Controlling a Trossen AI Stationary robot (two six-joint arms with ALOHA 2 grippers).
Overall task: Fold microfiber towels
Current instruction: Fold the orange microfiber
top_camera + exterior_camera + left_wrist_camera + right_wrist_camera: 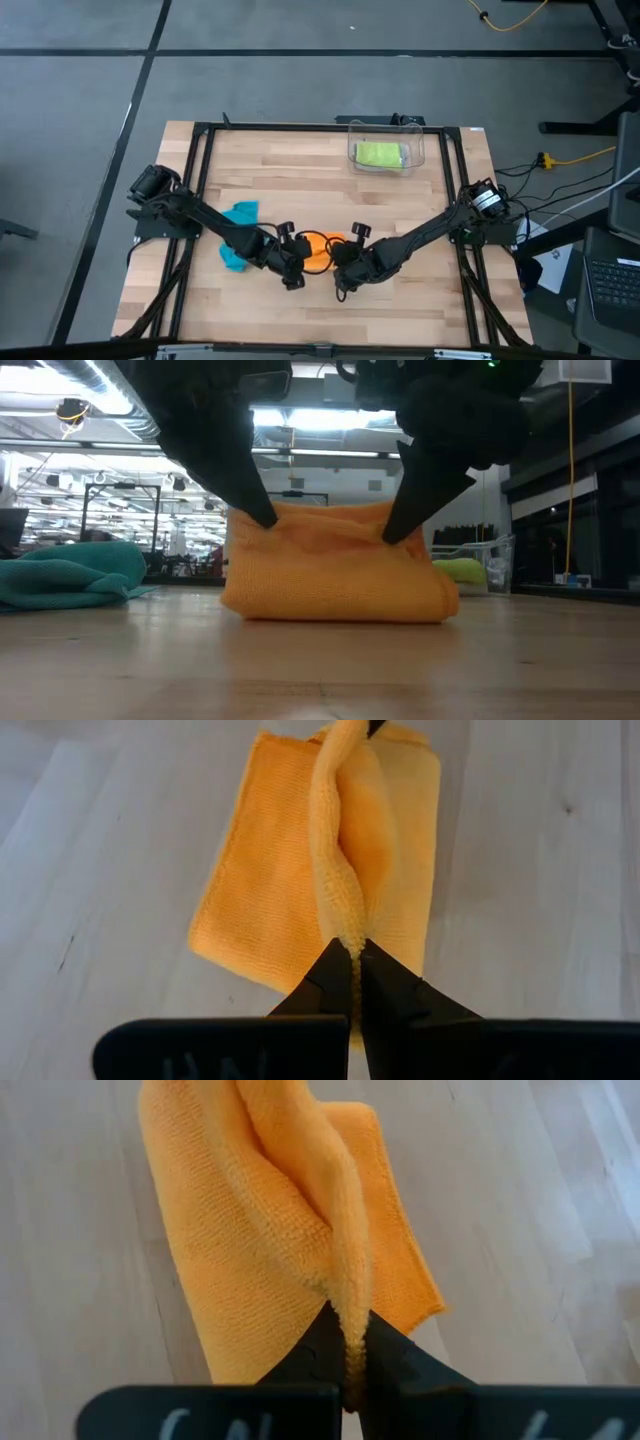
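The orange towel (318, 250) lies near the table's middle, its lower layers flat on the wood. Its upper edge is drawn up into a ridge (340, 850) between my two grippers. My left gripper (355, 952) is shut on the ridge's left end and my right gripper (348, 1330) on its right end. In the low view the dark fingers (262, 515) come down onto the towel's (335, 575) top corners. A teal towel (238, 235) lies crumpled to the left. A lime green towel (379, 155) rests folded inside the clear bin (420, 150). My left gripper pinches the towel's raised edge (347, 932) between its two fingertips, slanting down from the table's left. The edge stands up as a ridge while the rest of the cloth lies on the table. Whether it holds one layer or several, I cannot tell. My right gripper pinches the same raised edge at its other end (350, 1312) between both fingertips, slanting down from the table's right. The cloth rises to the fingers and its lower part stays on the wood.
The clear bin stands at the far edge of the table, a little right of the middle. The teal towel (70, 580) sits close beside my left arm. Black frame rails (200, 180) run along the table's sides. Bare wood (330, 320) stretches in front of the orange towel toward the near edge.
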